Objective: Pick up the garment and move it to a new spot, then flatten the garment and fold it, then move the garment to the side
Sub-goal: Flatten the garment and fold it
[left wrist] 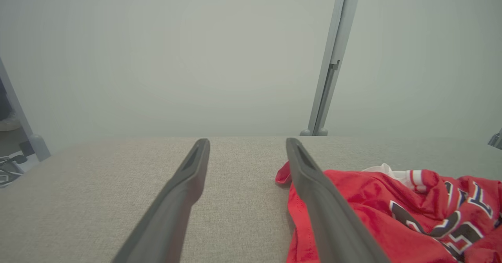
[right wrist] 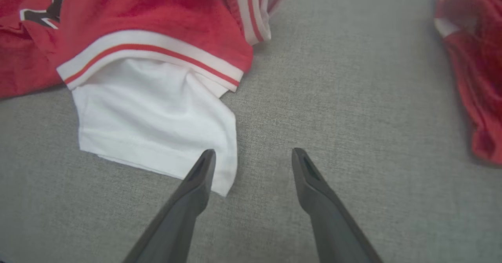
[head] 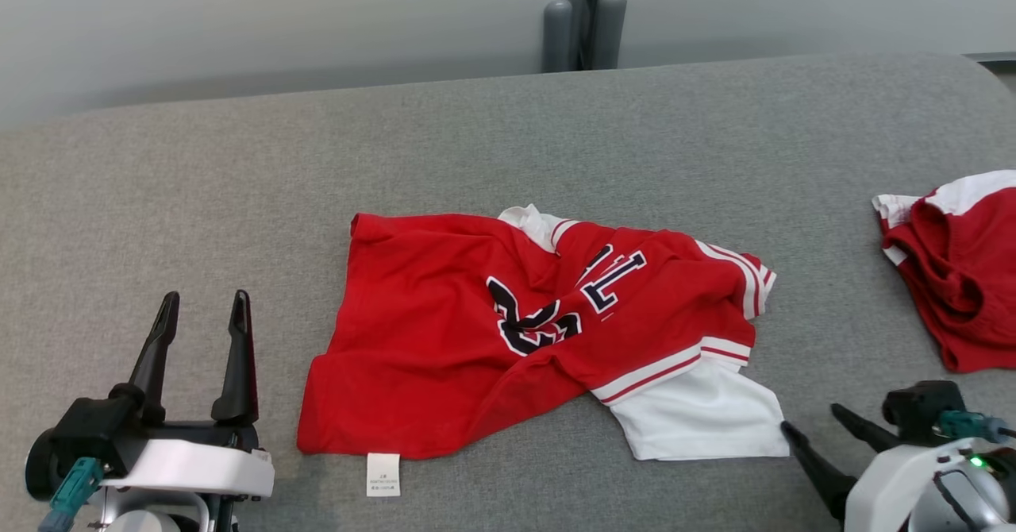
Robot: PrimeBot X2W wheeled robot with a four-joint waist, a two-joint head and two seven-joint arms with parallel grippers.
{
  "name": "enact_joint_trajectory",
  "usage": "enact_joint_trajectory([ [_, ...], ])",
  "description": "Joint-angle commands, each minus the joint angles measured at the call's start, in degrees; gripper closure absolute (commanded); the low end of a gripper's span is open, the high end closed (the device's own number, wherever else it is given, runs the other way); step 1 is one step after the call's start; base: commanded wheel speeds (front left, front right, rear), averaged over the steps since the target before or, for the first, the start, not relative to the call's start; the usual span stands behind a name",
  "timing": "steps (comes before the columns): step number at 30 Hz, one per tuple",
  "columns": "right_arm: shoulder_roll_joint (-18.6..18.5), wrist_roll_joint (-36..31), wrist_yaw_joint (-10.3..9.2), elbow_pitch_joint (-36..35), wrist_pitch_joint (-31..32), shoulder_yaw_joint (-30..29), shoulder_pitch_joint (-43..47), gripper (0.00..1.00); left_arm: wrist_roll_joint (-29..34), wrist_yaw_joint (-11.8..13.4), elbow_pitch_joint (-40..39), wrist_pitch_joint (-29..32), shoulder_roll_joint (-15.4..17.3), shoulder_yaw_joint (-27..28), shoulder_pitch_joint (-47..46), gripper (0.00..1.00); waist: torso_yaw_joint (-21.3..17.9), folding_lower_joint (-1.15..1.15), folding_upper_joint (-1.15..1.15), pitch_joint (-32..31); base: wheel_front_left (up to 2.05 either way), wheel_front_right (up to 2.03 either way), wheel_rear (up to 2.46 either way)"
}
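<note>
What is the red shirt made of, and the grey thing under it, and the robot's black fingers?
Red shirt: soft knit cloth, probably cotton jersey, matte; it creases and drapes. Grey surface: woven upholstery-like fabric, matte; fine weave shows up close. Right gripper's fingers: hard dark plastic or rubber, smooth and dull; cannot tell which.

The crumpled red-and-white jersey garment [head: 444, 333] lies at the middle of the grey fabric-covered table [head: 556, 135]; a bunched red-and-white cloth [head: 960, 270] lies well apart, to its right.
</note>
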Motion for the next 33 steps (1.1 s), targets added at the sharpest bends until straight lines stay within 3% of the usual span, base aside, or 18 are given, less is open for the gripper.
enact_joint_trajectory([
  [1,0.4,-0.6,-0.01,-0.1,-0.7,-0.9,0.6,0.0,0.3,0.3,0.1,-0.3,0.3,0.3,0.5,0.0,-0.5,0.0,0.0,-0.5,0.0,0.0,0.0],
  [6,3.6,-3.6,0.0,-2.2,-4.9,-8.0,1.9,0.0,0.1,1.0,-0.2,0.1,0.2,0.4,1.8,0.0,-1.4,0.0,0.0,-2.0,0.0,0.0,0.0],
  [13,12.0,-8.2,0.01,-7.1,-13.9,-17.2,1.1,0.0,0.3,2.2,-1.6,1.2,-0.1,0.0,3.3,0.0,-1.9,0.0,0.0,-4.3,0.0,0.0,0.0],
  [20,14.8,-12.9,0.01,-11.0,-19.0,-16.5,1.3,0.0,1.1,2.9,-2.8,2.5,0.2,-1.2,5.5,0.0,-1.2,0.0,0.0,-7.4,0.0,0.0,0.0],
  [33,16.1,-14.4,0.0,-12.4,-17.0,-14.6,4.2,0.0,0.9,4.4,-4.1,3.9,0.0,-1.9,9.7,0.0,0.9,0.0,0.0,-10.5,0.0,0.0,0.0],
])
